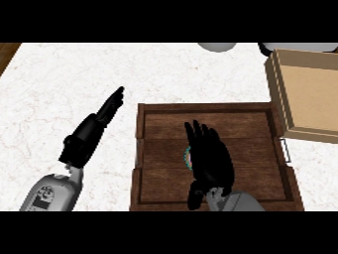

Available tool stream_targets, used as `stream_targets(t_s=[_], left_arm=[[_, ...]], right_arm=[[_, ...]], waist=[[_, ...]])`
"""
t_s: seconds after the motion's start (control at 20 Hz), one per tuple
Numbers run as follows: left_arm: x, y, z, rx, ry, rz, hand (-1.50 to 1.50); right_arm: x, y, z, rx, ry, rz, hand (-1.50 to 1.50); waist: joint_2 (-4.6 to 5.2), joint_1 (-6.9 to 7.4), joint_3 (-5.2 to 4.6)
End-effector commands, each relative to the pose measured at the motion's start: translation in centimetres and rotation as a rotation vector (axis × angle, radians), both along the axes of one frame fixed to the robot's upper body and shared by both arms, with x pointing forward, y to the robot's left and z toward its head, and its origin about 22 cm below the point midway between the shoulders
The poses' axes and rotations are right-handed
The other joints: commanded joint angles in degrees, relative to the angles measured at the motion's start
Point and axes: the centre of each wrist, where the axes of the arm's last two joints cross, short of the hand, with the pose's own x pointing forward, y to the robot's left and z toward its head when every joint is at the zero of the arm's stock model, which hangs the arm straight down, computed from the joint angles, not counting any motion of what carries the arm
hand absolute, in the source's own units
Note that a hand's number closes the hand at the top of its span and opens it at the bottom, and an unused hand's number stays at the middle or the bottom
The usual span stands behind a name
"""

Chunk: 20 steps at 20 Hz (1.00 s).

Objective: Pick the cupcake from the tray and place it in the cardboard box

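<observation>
Head view looks steeply down on a white marbled counter [128,69], with a strip of wood floor at the far left edge.

A dark wooden tray [151,149] sits right of centre, its raised rim running round a plank floor, and a pale handle shows on its right side. Just right of the tray and a little farther away lies the cardboard box [325,94], open at the top, its tan inside showing and its left wall close to the tray's far right corner. Whether box and tray touch cannot be told.

At the far edge of the counter, left of the box, a pale rounded object [217,46] is cut off by the frame; what it is cannot be told.

The right hand [209,158] hangs over the middle of the tray, back toward the camera, fingers stretched out and pointing to the far side, not closed on anything. The cupcake [188,157] is on the tray beneath this hand, almost wholly hidden: only a thin teal and tan sliver peeps out at the hand's left edge. Whether the hand touches it cannot be told.

The left hand [92,130] is over bare counter just left of the tray, fingers straight and pointing far and slightly right, holding nothing. Its grey forearm comes in from the near left.
</observation>
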Motion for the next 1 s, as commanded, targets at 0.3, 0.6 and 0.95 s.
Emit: stream_targets(t_s=[0.3,0.6,0.95], left_arm=[[0.0,2.8,0.3,0.012,-0.013,0.022,0.00],[0.4,1.2,-0.7,-0.004,0.003,-0.014,0.00],[-0.5,0.3,-0.3,0.001,-0.003,0.005,0.00]], right_arm=[[-2.3,0.4,-2.5,-0.093,0.026,0.004,-1.50],[1.2,-2.1,-3.5,-0.080,0.053,0.000,1.50],[0.5,-0.2,-3.4,-0.114,-0.040,0.050,1.50]], waist=[[0.11,-0.13,0.07],[0.20,-0.07,0.08],[0.12,-0.02,0.07]])
